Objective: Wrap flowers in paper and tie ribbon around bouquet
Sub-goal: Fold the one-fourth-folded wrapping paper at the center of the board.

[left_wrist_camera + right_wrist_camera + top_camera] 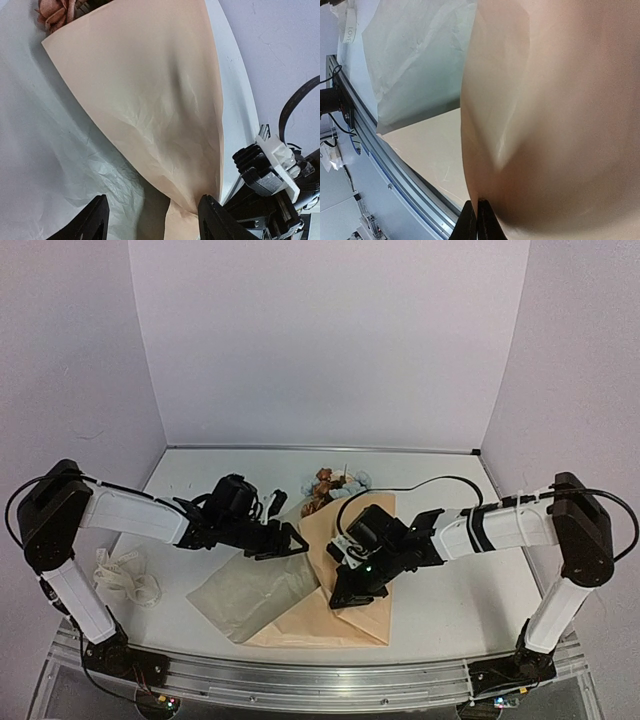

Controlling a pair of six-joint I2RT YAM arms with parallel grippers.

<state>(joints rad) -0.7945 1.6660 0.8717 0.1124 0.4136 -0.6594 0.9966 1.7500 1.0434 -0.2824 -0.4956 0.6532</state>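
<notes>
"LOVE" printed lengthwise on the ribbon [349, 33], top-left of right wrist view

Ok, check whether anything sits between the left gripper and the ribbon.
Nothing visible blocks it. The ribbon lies heaped at the left side of the table; the left gripper is over the paper. Between them there is only bare table and the edge of the flat pale sheet.

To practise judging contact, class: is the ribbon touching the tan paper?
Apart. Top view: the ribbon lies left of the tan paper, with bare table and a pale sheet between.
</notes>
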